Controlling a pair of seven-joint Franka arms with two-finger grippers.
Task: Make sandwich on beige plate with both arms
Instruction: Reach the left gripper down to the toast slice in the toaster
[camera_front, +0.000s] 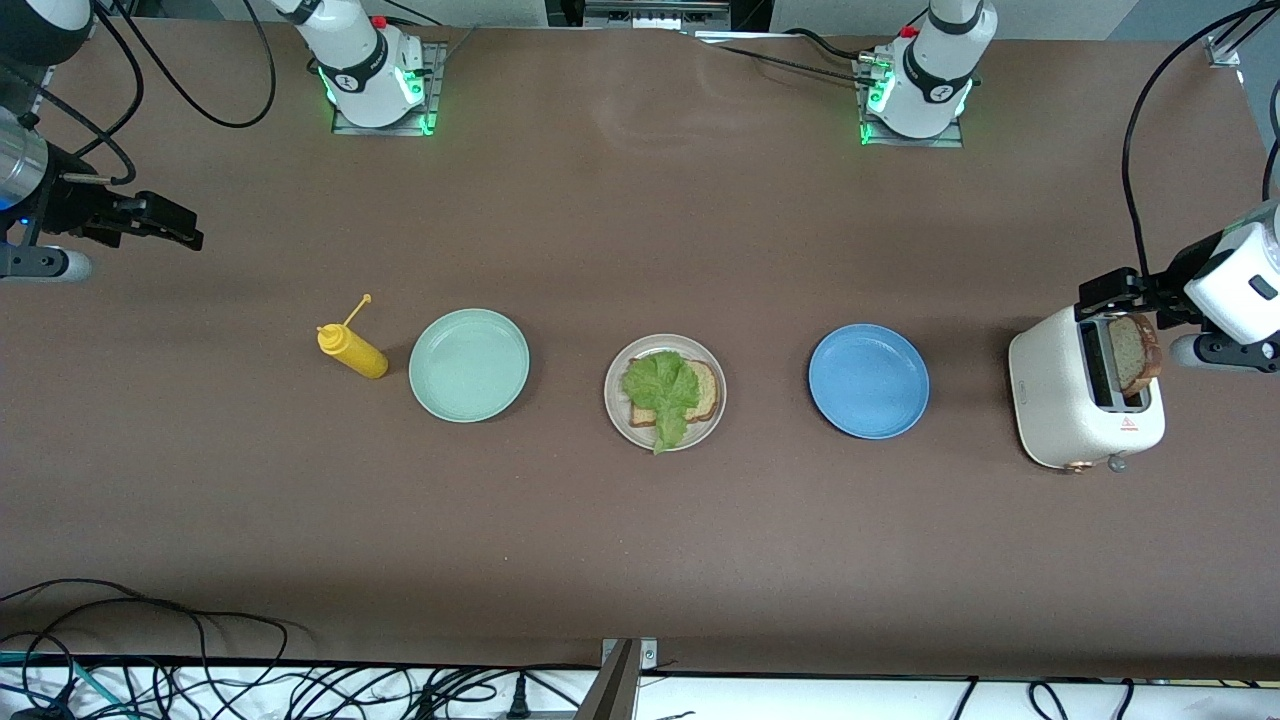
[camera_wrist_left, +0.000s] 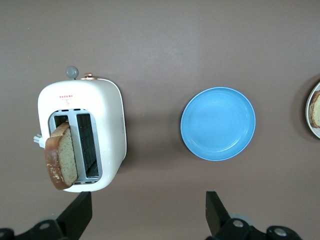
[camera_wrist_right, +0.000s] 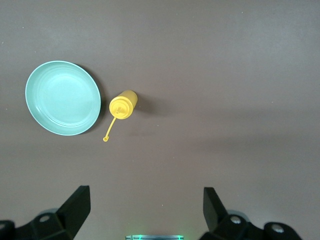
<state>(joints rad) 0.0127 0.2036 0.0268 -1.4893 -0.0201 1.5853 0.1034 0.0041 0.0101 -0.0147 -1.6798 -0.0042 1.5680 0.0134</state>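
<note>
The right end effector hangs spread and empty over the table's right-arm end, waiting. On the beige plate lie one bread slice and lettuce; the left end effector, spread too, hovers over the toaster, probably to take the second slice

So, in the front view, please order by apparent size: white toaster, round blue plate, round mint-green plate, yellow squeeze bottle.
1. White toaster, largest.
2. Round blue plate and round mint-green plate: they look alike, so no ranking.
3. Yellow squeeze bottle, smallest.
</note>
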